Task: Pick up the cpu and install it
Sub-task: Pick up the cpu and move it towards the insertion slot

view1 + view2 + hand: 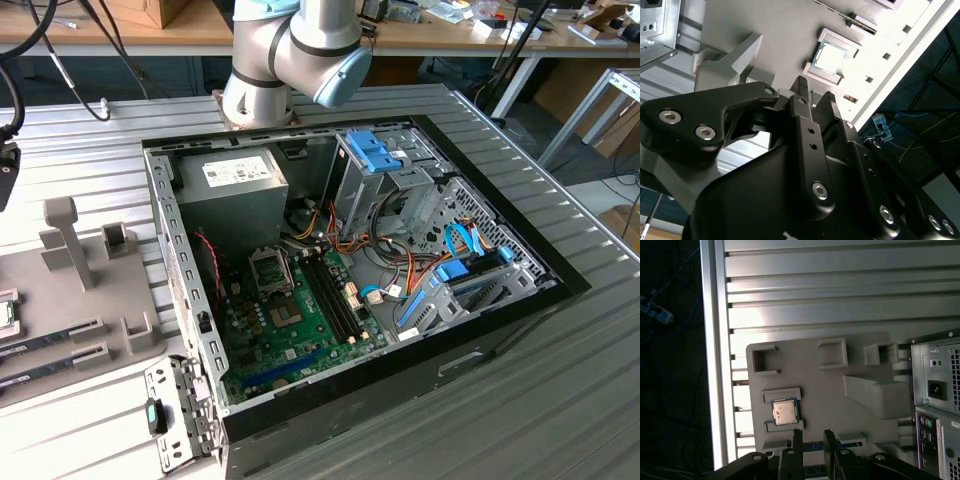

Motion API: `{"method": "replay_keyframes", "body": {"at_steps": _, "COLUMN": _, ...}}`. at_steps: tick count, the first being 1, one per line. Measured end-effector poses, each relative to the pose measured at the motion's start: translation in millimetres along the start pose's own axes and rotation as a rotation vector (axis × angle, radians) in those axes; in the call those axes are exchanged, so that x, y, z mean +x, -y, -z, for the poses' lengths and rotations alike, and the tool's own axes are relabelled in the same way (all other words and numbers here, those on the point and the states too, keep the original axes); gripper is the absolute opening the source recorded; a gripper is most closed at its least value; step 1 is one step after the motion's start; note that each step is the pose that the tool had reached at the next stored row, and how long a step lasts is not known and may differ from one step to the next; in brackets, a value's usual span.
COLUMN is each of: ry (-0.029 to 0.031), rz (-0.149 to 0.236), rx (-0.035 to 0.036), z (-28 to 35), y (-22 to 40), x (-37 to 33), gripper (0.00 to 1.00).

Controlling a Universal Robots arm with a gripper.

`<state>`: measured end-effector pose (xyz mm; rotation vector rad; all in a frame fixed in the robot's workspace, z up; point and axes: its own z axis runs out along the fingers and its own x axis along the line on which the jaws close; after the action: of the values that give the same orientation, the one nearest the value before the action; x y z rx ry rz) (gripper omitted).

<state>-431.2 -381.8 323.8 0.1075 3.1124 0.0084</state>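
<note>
The cpu (785, 412) is a small silvery square with a thin green rim. It lies flat in a recess of the grey fixture plate (830, 390), which sits beside the computer case. In the second wrist view the cpu (830, 57) shows bright beyond the fingertips. In the exterior view the cpu (5, 312) is cut by the left edge. My gripper (813, 440) hovers above the plate a short way from the chip, not touching it. Its black fingers (801, 90) stand a little apart, open, with nothing between them. The silvery socket frame (270, 268) sits on the motherboard inside the case.
The open computer case (500, 330) holds a grey power supply (235, 185), drive cages and loose cables around the socket. Memory sticks (50, 338) lie in the fixture's slots, and a tall grey post (65, 240) rises from it. The table's edge (715, 365) runs close to the fixture.
</note>
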Motion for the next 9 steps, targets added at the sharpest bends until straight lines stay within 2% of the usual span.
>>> {"method": "replay_keyframes", "body": {"at_steps": 1, "ry": 0.0001, "rz": 0.000, "rx": 0.0000, "z": -0.1, "y": 0.0, "x": 0.0, "gripper": 0.36}}
{"method": "replay_keyframes", "body": {"at_steps": 9, "ry": 0.0000, "rz": 0.000, "rx": 0.0000, "z": -0.3, "y": 0.0, "x": 0.0, "gripper": 0.36}}
